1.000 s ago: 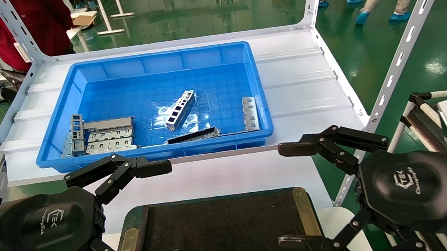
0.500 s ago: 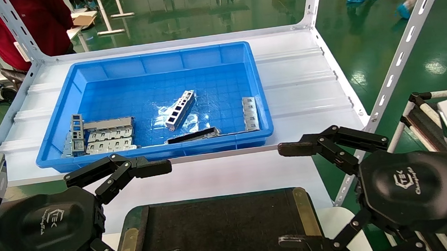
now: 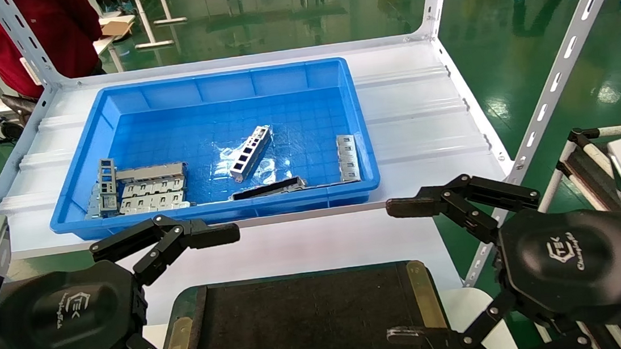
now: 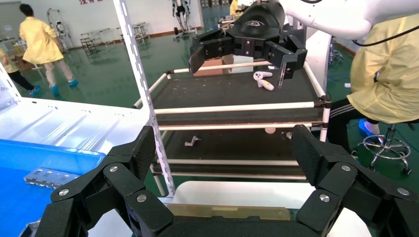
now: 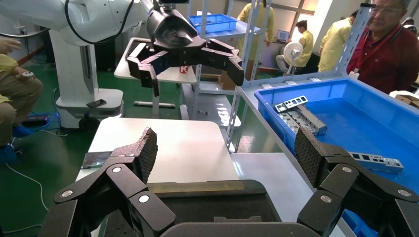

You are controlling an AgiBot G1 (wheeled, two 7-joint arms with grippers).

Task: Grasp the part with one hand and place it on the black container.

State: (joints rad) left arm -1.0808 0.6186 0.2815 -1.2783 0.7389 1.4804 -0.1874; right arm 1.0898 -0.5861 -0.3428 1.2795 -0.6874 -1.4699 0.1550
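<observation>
The part [image 3: 250, 153], a slim silver-grey bar with one row of square holes, lies slanted in the middle of the blue bin [image 3: 205, 85]. The black container [image 3: 313, 322], a flat black tray with brass strips, lies at the near table edge and also shows in the right wrist view [image 5: 197, 205]. My left gripper [image 3: 239, 295] is open and empty over the tray's left end. My right gripper [image 3: 394, 272] is open and empty over its right end. Both are well short of the part. The jaws also show wide apart in the left wrist view [image 4: 222, 148] and the right wrist view [image 5: 225, 148].
In the bin, wider multi-row grey blocks [image 3: 144, 189] lie at the left, a flat black strip [image 3: 269, 188] at the near wall and another holed grey strip [image 3: 347, 158] at the right. White rack posts [image 3: 556, 68] rise at the shelf corners. A cart [image 4: 237, 94] stands to the right.
My left gripper has shifted very slightly. The right gripper and the things in the bin have not moved.
</observation>
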